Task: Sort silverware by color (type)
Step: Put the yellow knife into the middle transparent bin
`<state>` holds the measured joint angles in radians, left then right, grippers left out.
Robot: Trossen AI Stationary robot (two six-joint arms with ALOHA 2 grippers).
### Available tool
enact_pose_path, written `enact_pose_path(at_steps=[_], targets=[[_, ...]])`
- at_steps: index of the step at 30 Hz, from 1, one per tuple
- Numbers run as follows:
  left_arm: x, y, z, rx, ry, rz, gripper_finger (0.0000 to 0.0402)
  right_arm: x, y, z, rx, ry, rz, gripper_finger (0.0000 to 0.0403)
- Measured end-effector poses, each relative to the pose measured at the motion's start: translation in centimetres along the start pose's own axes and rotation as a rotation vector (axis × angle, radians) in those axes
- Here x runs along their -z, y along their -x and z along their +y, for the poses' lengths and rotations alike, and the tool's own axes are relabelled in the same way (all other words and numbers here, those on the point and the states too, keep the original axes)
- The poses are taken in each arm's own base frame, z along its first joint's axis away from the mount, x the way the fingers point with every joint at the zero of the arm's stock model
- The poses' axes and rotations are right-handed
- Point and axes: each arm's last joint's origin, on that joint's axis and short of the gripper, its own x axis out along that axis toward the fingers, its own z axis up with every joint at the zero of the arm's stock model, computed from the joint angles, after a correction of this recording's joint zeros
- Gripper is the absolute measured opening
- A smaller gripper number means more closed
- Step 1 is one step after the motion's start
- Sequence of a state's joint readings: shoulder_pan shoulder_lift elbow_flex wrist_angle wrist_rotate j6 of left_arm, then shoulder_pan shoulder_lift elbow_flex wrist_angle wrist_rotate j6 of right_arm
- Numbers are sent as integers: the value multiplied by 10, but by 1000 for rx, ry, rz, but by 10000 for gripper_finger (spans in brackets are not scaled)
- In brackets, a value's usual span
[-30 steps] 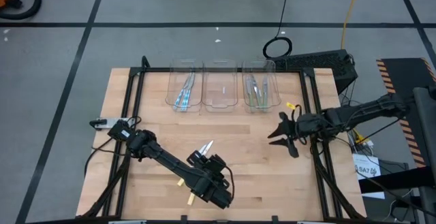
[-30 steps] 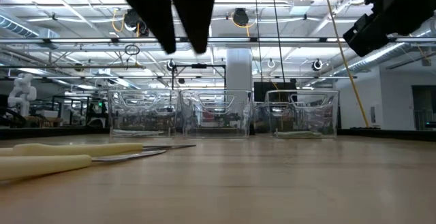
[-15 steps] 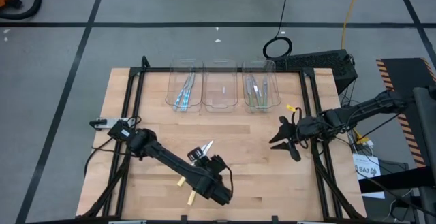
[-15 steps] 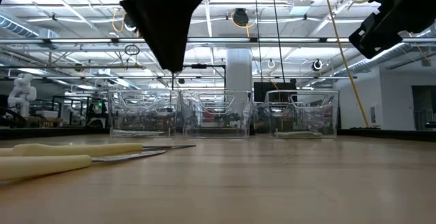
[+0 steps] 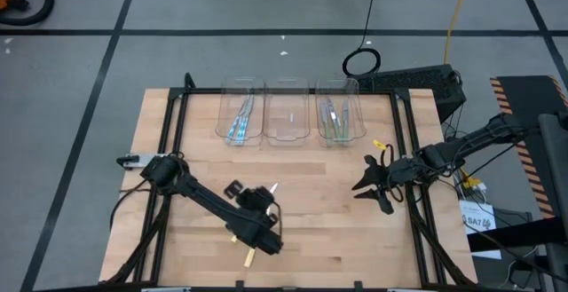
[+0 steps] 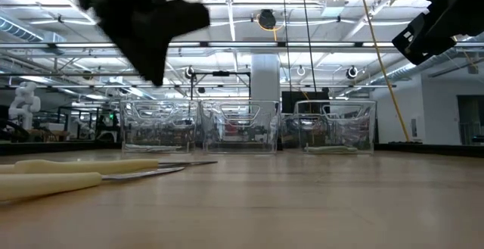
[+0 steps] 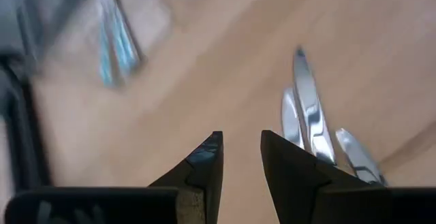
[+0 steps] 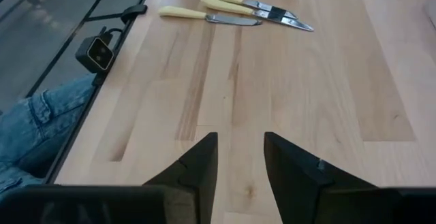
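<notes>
Silverware [image 5: 249, 255] mostly hidden under left hand [image 5: 238, 191].

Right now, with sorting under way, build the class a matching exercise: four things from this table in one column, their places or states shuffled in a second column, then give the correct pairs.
Things
1. blue-handled utensils
2. green-handled utensils
3. pale yellow-handled utensils
4. middle bin

Places or states
A. lying loose on the wooden table
B. holding no utensils
C. in the left bin
D. in the right bin

Pairs: 1-C, 2-D, 3-A, 4-B
</notes>
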<state>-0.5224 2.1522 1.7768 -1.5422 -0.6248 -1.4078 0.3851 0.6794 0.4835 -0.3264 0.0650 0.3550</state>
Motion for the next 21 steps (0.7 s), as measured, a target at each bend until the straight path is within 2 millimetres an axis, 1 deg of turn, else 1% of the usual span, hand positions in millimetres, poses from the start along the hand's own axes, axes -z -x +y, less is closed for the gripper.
enact_pose_path(at_steps=[3,5,7,11,16,18,21], targets=[[15,-6,-4,64,78,38,108,0,-1,0,20,16,-3,116],[20,-6,-11,128,103,72,108,0,-2,0,38,19,-11,116],[23,-5,-19,192,88,94,108,-1,-3,0,42,20,-9,116],[21,2,-26,281,57,84,108,-2,-5,1,36,19,-20,116],[15,11,-27,317,-77,54,108,-5,-6,2,21,39,-52,116],[13,14,-28,337,-71,47,108,-7,-5,2,18,57,-62,116],[11,15,-31,358,2,42,108,-8,-5,3,11,79,-80,116]])
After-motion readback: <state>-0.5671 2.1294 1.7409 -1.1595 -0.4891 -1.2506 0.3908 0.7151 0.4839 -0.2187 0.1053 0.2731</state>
